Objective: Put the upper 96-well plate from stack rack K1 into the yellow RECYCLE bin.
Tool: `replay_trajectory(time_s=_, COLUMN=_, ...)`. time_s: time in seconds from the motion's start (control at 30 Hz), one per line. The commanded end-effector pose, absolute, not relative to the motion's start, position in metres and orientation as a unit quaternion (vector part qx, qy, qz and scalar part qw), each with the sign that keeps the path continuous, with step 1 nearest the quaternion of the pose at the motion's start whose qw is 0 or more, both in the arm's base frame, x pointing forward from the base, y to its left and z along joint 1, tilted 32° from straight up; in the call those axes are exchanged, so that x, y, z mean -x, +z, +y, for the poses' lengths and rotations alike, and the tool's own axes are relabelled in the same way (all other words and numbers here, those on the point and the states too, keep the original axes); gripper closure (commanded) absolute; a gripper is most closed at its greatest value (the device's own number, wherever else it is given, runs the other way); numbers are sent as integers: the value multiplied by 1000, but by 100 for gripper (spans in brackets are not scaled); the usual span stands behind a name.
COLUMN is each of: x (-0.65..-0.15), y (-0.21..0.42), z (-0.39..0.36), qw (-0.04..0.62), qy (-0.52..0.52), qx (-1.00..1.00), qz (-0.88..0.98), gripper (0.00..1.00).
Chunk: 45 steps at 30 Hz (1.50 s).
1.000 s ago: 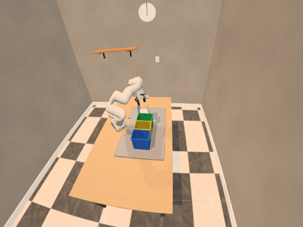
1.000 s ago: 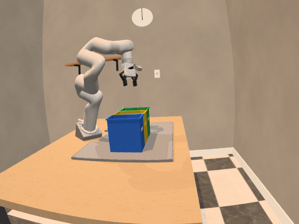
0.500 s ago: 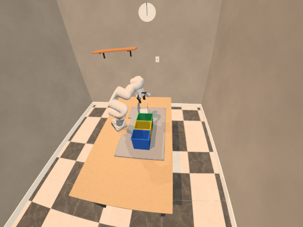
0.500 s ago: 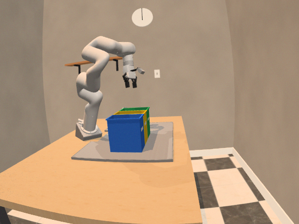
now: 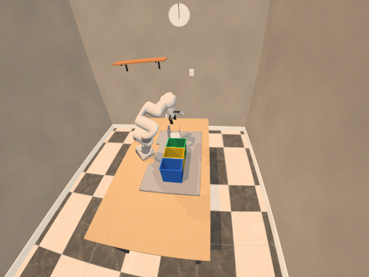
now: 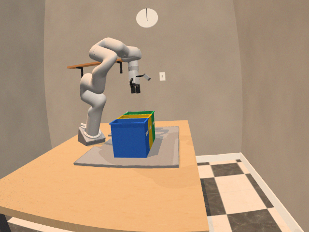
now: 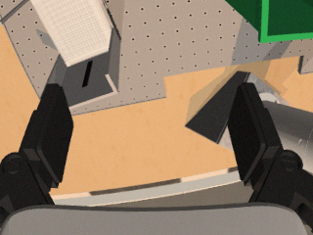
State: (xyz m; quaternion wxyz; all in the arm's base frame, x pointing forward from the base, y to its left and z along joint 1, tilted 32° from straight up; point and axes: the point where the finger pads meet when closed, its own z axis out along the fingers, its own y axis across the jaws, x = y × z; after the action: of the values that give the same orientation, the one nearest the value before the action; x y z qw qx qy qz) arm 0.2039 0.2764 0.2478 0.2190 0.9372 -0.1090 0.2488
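The stack rack K1 (image 7: pixel 62 0) stands on the grey mat at the upper left of the wrist view, with the white upper 96-well plate (image 7: pixel 73 19) on top; the lower plate is hidden under it. In the top view the rack (image 5: pixel 174 132) shows just behind the green bin. My gripper (image 7: pixel 150 103) is open and empty, high above the table beyond the rack; it also shows in the exterior view (image 6: pixel 135 89) and in the top view (image 5: pixel 170 120). The yellow bin (image 5: pixel 174 153) stands in the middle of the row of three bins, also seen in the exterior view (image 6: pixel 135 116).
The blue bin (image 5: pixel 171 169) is at the other end of the row. The arm's base (image 5: pixel 145 152) is left of the bins. The grey mat (image 5: pixel 172 179) lies under all of them.
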Motion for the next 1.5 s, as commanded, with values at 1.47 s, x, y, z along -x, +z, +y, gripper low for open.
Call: replay_trajectory(time_s=1.47, x=-210, y=151, z=346, qw=211, qy=181, qx=-960, qz=40, gripper=0)
